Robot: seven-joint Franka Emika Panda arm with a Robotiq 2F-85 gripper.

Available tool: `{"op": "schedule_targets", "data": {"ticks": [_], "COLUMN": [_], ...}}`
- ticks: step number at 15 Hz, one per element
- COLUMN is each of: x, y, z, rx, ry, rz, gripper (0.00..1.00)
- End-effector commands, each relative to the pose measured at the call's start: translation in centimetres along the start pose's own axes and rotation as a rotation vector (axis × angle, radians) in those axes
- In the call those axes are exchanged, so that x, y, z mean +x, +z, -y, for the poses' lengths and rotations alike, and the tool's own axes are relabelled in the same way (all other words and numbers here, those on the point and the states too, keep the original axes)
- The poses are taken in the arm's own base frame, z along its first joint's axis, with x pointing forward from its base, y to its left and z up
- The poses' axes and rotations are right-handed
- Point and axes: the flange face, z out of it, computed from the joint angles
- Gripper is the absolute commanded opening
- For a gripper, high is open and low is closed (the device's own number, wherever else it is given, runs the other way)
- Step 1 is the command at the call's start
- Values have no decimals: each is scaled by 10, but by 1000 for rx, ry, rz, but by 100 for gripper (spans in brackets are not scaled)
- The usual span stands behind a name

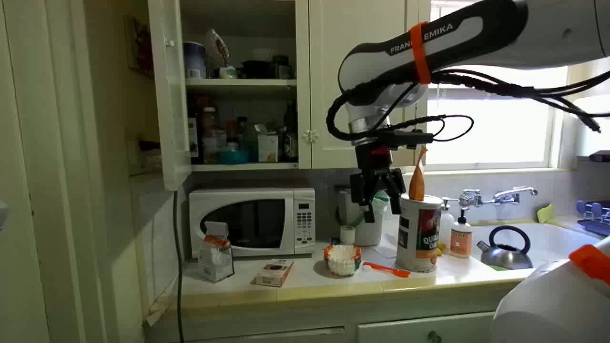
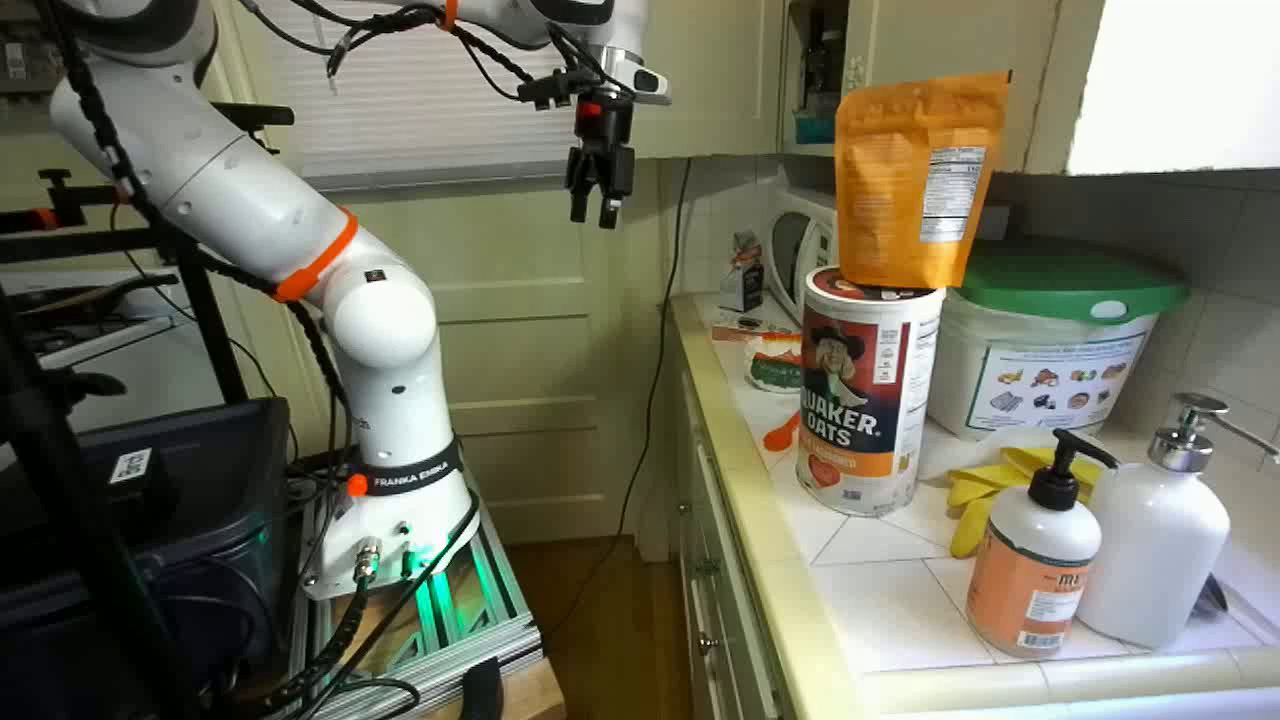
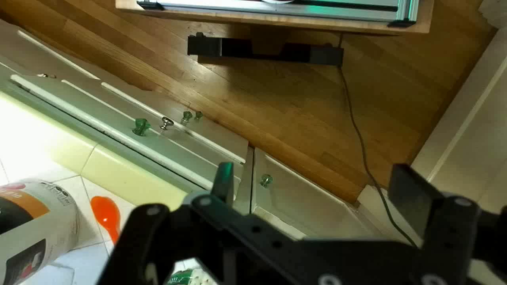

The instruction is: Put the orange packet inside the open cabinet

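The orange packet [image 1: 417, 185] stands upright on top of a tall oats canister [image 1: 409, 247]. Its broad labelled face shows in an exterior view [image 2: 895, 190]; it is out of the wrist view. The open white cabinet [image 1: 240, 82] hangs above the microwave, its left door swung out, with jars and bottles on its shelves. A narrow part of it shows in an exterior view [image 2: 815, 150]. My gripper [image 1: 382, 215] points down, open and empty, in the air in front of the counter. It also shows in an exterior view [image 2: 594, 215] and the wrist view [image 3: 317, 184].
The microwave [image 1: 299, 252] stands under the cabinet. On the counter are a bag [image 1: 217, 259], a flat box [image 1: 274, 273], a basket of paper cups [image 1: 343, 262], an orange spoon [image 1: 388, 270] and soap bottles [image 2: 1035, 570]. A green-lidded bin [image 2: 1070, 285] stands behind the canister.
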Motion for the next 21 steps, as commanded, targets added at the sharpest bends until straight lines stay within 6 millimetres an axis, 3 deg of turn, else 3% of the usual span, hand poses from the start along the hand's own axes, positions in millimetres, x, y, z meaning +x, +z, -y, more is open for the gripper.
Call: {"op": "schedule_targets", "data": {"ticks": [1,3,5,14,17,21], "x": [0,1,1,-40,-45,-41], "y": [-1,-3,-13,-103,-121,-133], "z": [0,-5,-26,-194,-225,-248], "rx": [0,-3,2,89,62,-28], "ry": [0,35,141,600,728,894], "rz": [1,-7,-40,-292,-422,-559], "gripper": [100,100,100,100,100,100]}}
